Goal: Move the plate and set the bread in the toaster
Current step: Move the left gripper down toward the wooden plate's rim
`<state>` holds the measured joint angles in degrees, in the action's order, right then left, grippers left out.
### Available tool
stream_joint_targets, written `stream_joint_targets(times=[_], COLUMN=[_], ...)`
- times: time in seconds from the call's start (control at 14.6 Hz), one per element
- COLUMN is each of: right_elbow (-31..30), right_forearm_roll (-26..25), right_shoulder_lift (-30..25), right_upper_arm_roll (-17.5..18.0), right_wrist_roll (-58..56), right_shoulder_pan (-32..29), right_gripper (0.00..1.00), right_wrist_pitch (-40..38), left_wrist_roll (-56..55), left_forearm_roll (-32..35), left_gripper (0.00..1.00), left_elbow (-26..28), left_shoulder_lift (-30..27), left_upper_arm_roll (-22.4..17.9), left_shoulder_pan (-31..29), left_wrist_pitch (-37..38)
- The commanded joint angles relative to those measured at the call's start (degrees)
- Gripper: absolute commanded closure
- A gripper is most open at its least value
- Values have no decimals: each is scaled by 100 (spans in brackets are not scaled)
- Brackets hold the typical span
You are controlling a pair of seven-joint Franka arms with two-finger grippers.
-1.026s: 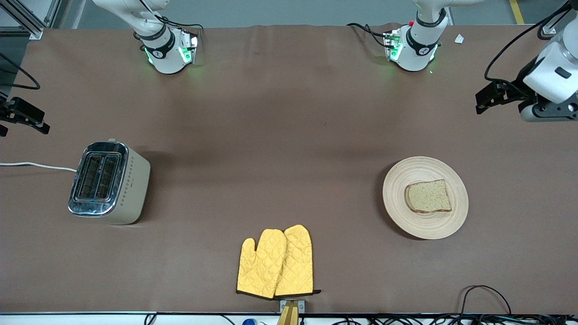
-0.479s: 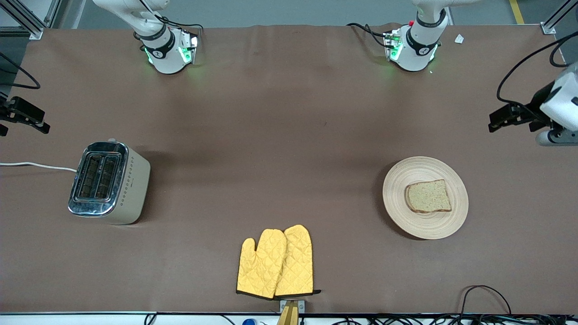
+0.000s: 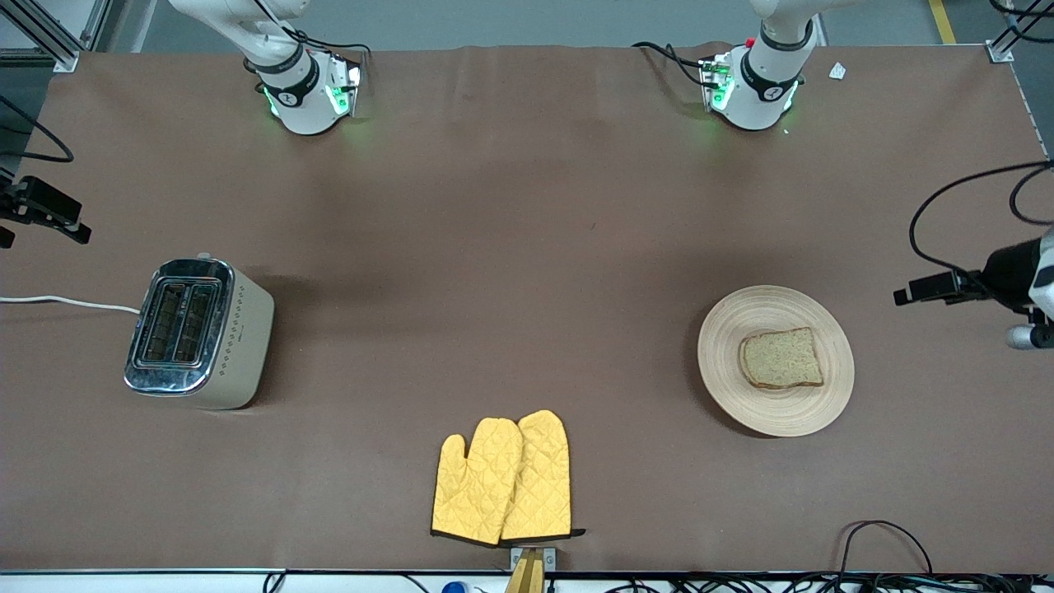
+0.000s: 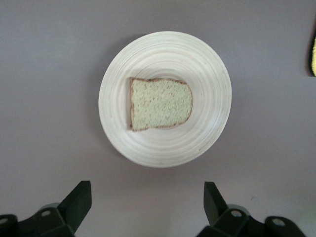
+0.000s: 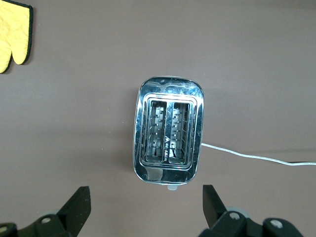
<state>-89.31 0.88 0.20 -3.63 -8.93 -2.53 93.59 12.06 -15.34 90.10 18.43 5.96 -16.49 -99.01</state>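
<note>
Brown worktop (image 3: 527,247): both my grippers, left (image 4: 145,210) and right (image 5: 143,210), hang spread wide. Bread (image 4: 160,103) looks soft; the stiff plate (image 4: 207,128) I'd pinch at its rim.

White arms (image 3: 774,58), black bands, green base lights

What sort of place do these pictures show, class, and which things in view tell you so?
Probably a robotics lab staged as a kitchen. Two arm bases are bolted to a brown-covered table, loose cables trail along its edge, and a toaster, a plate with bread and yellow oven mitts serve as props.
</note>
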Motion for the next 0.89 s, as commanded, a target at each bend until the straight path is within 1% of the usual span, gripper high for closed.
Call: stream_joint_targets(times=[0.0, 0.14, 0.27, 0.34, 0.41, 0.55, 0.75, 0.82], right_elbow=[-218, -218, -218, -218, -218, -201, -192, -201], right_forearm_roll=[-79, -79, -79, -79, -79, -79, -71, -71], right_shoulder_lift=[-213, -213, -213, -213, -205, -187, -178, -178], right_upper_arm_roll=[12, 3, 3, 11, 3, 12, 3, 3], right_wrist_roll=[41, 41, 41, 41, 50, 50, 50, 50], right_shoulder_pan=[16, 16, 25, 25, 25, 25, 16, 7], right_gripper=[0, 0, 0, 0, 0, 0, 0, 0], right_wrist_pitch=[19, 19, 10, 19, 28, 72, 72, 80], left_wrist_roll=[743, 1148, 1639, 1877, 2123, 2274, 2414, 2659], left_forearm_roll=[-433, -837, -1241, -1313, -1331, -1540, -1953, -2051], left_gripper=[0, 0, 0, 1, 3, 9, 25, 29], left_elbow=[-177, -177, -177, -256, -491, -634, -634, -634], left_shoulder_lift=[642, 1003, 1433, 1679, 1977, 2295, 2541, 2621], left_upper_arm_roll=[37, 37, 37, 37, 37, 37, 37, 37], left_shoulder_pan=[-345, -565, -759, -812, -908, -988, -1014, -1067], left_wrist_pitch=[-232, -443, -470, -513, -557, -567, -575, -575])
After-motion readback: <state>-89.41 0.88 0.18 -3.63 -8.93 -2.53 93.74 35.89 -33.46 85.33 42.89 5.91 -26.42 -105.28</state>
